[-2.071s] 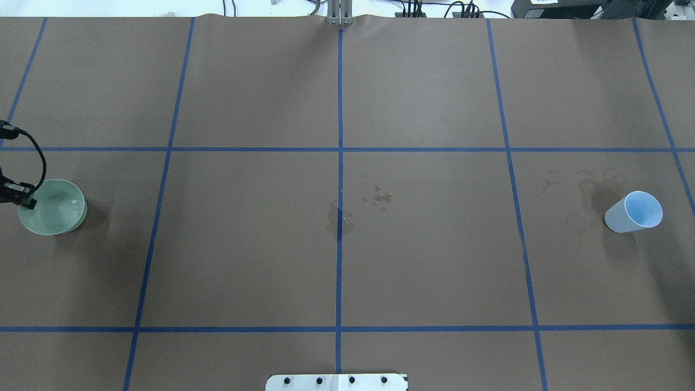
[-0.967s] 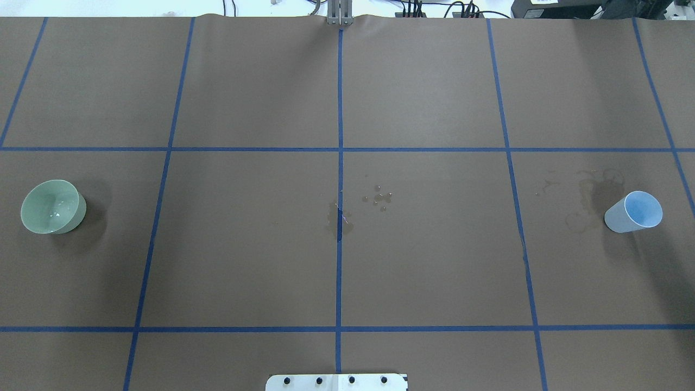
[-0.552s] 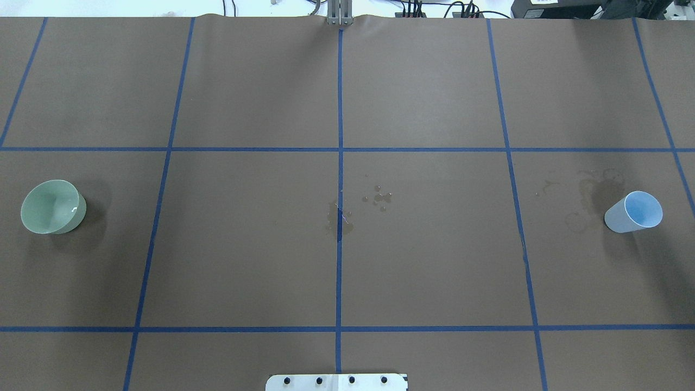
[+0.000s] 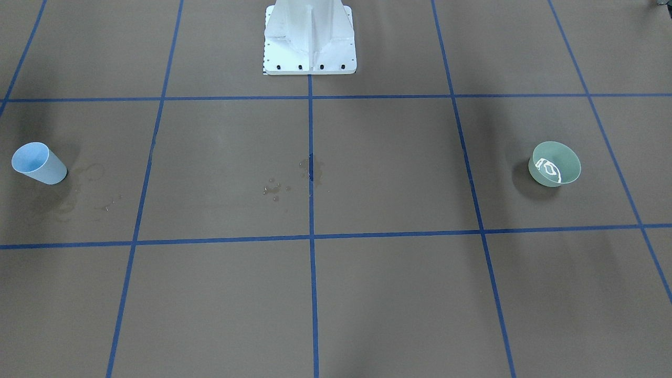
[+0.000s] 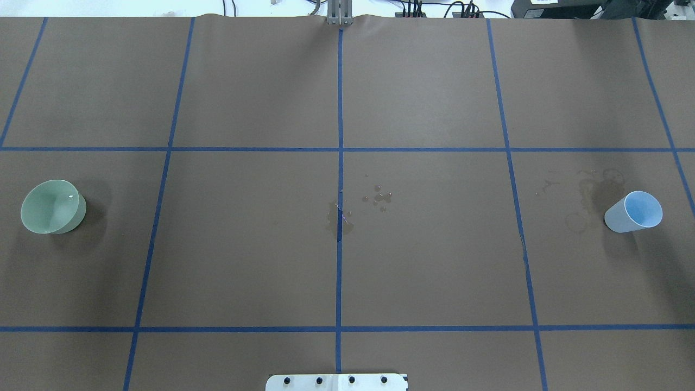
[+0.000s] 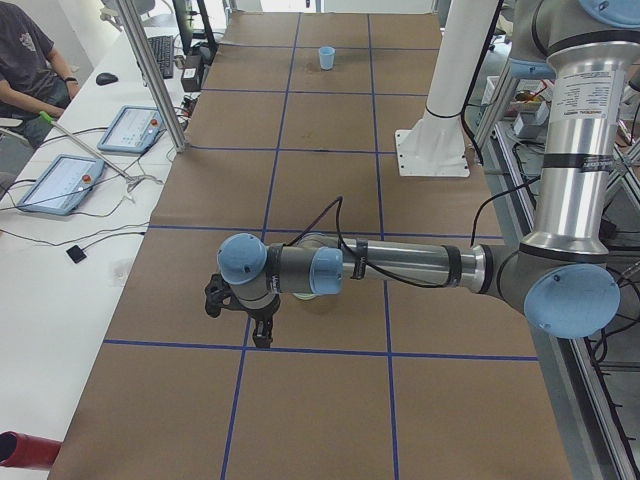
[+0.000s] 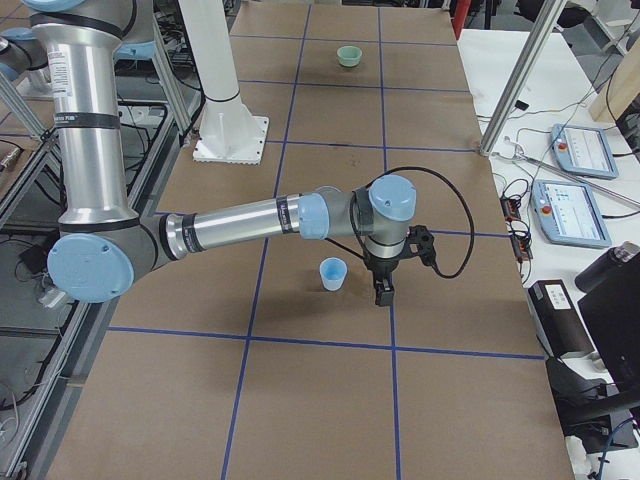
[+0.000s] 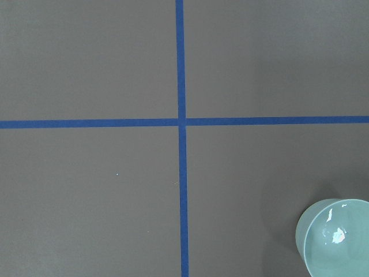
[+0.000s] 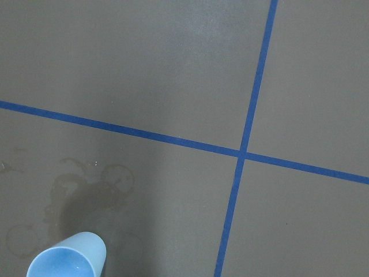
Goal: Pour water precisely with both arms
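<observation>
A pale green bowl (image 5: 51,207) stands at the table's left end, also in the front view (image 4: 555,164) and left wrist view (image 8: 337,236). A little water (image 4: 548,168) glints white inside it. A light blue cup (image 5: 634,212) stands upright at the right end, also in the right wrist view (image 9: 69,262). My left gripper (image 6: 238,322) hangs beside the bowl's place and my right gripper (image 7: 385,290) beside the cup (image 7: 332,273). Both show only in the side views, touching nothing I can see. I cannot tell whether they are open or shut.
Spilled drops (image 5: 380,198) and a wet patch (image 5: 339,220) lie at the table's centre. Dried rings (image 5: 583,201) mark the paper near the cup. The white pedestal (image 4: 310,37) stands at the robot's side. A seated person and tablets (image 6: 60,180) are beyond the table edge.
The left gripper, at the bowl's rim 2.1 s ago, has left the overhead view. The bowl and cup have stayed put. The glints in the bowl have shifted.
</observation>
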`<action>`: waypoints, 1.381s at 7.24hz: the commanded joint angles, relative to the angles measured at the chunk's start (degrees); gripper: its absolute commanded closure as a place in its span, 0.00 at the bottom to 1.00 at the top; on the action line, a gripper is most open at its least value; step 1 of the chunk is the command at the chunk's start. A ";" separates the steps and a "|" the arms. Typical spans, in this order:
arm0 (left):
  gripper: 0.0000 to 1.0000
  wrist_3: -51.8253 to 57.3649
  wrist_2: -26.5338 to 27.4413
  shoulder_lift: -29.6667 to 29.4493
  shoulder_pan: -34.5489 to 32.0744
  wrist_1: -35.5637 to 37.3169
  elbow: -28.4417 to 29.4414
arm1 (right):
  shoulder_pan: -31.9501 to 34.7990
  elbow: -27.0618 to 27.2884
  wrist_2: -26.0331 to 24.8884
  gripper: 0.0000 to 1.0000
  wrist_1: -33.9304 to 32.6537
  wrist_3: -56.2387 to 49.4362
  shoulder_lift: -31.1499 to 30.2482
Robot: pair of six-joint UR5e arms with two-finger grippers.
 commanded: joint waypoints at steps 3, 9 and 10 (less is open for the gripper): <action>0.00 -0.38 6.58 -0.10 0.22 -0.15 -1.80 | 0.64 0.18 1.93 0.00 0.07 0.02 -0.69; 0.00 -0.11 6.94 1.75 0.57 -0.06 -5.57 | 2.93 6.73 3.06 0.00 0.08 0.19 -5.59; 0.00 -0.03 6.94 1.84 0.49 -0.15 -5.84 | 2.93 7.03 3.16 0.00 0.25 0.19 -6.22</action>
